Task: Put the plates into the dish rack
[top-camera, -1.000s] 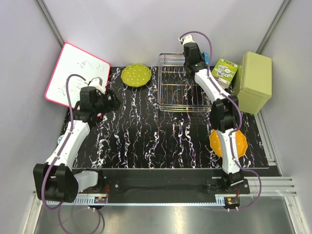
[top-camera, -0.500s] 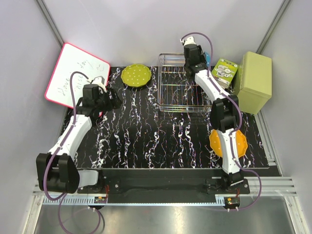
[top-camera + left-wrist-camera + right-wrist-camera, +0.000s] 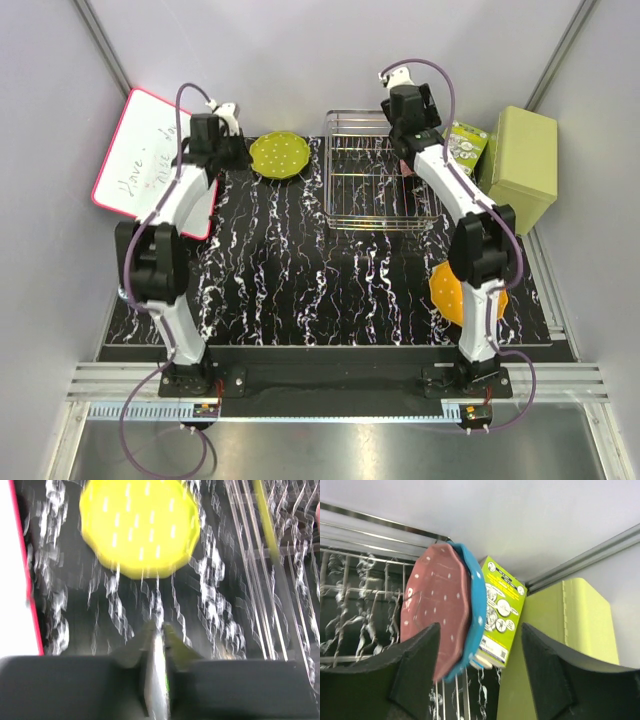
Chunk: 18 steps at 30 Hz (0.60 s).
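Note:
A lime green plate (image 3: 278, 155) (image 3: 140, 525) lies flat on the black marbled mat, left of the silver wire dish rack (image 3: 372, 190) (image 3: 272, 575). My left gripper (image 3: 236, 152) (image 3: 159, 630) hovers just short of that plate, shut and empty. A pink plate (image 3: 437, 612) and a blue plate (image 3: 474, 612) lean together on edge at the rack's back right end (image 3: 360, 590). Around their upper rims my right gripper (image 3: 410, 135) (image 3: 481, 630) is open, its fingers apart from them. An orange plate (image 3: 465, 292) lies flat under the right arm.
A red-framed whiteboard (image 3: 150, 160) (image 3: 12, 570) leans at the back left, close beside the left arm. A green printed carton (image 3: 465, 145) (image 3: 501, 607) stands between the rack and an olive-green box (image 3: 522, 165) (image 3: 570, 650). Walls close off the back and sides.
My left arm swung from the whiteboard's lower corner back toward the lime green plate, and its jaws closed on nothing. My right gripper opened, leaving the pink and blue plates in the rack.

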Each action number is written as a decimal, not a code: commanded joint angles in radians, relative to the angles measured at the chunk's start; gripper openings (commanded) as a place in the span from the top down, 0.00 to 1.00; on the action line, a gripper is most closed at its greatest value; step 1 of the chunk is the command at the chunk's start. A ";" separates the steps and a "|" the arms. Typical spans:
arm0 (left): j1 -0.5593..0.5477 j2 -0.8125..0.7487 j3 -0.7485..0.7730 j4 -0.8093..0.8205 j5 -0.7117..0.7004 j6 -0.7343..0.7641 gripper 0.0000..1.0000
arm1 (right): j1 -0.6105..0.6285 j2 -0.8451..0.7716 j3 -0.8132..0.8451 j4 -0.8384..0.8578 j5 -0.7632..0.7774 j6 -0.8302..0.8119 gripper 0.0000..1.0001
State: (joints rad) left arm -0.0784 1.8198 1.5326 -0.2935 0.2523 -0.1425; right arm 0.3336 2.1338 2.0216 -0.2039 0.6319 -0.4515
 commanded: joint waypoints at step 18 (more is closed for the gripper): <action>-0.138 0.589 0.575 -0.088 -0.056 0.121 1.00 | 0.061 -0.558 -0.570 -0.097 -0.629 0.275 0.03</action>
State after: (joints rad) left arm -0.1864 2.4062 2.0850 -0.3565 0.2234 -0.0494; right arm 0.3965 1.6505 1.4685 -0.2951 0.0471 -0.2333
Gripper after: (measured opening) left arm 0.009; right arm 0.965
